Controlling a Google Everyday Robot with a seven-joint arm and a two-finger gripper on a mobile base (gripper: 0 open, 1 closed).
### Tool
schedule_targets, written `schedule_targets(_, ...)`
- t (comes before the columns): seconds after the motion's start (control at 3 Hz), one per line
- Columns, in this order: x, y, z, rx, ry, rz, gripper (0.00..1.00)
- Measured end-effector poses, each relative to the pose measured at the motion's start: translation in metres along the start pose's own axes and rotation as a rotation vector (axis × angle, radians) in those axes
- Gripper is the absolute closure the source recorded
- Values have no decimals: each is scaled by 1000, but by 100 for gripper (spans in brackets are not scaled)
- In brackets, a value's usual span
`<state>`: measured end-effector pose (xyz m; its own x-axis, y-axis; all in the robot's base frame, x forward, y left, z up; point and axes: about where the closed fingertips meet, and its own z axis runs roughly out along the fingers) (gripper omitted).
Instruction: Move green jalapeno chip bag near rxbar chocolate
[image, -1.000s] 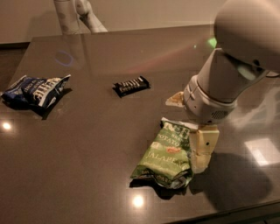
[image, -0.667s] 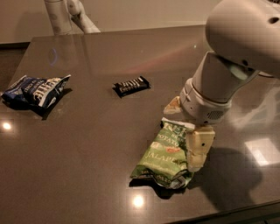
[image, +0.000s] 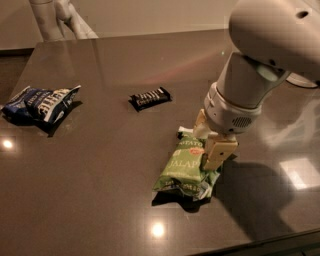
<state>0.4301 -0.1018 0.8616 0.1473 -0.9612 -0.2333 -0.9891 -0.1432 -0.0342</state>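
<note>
The green jalapeno chip bag (image: 184, 166) lies flat on the dark table, right of centre and towards the front. The rxbar chocolate (image: 150, 98), a small black bar with white letters, lies further back and to the left, well apart from the bag. My gripper (image: 208, 138) hangs from the big white arm at the bag's upper right edge. Its two beige fingers (image: 218, 151) are closing, one on each side of the bag's top right corner. The near finger shows in front of the bag's edge.
A dark-blue-and-white chip bag (image: 41, 102) lies at the table's left edge. The table (image: 100, 190) is dark and glossy; its front edge runs along the bottom right. A white robot's limb (image: 60, 17) stands behind the far left corner.
The arm has shifted a little to the left and lower over the green bag's right edge. The bag has shifted a little; the bar has not visibly moved.
</note>
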Motion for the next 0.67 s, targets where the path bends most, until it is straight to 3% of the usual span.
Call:
schedule_targets(0.33, 0, -27, -20, 54, 12, 62, 84)
schedule_targets(0.67, 5, -62, -39, 110, 10, 130, 100)
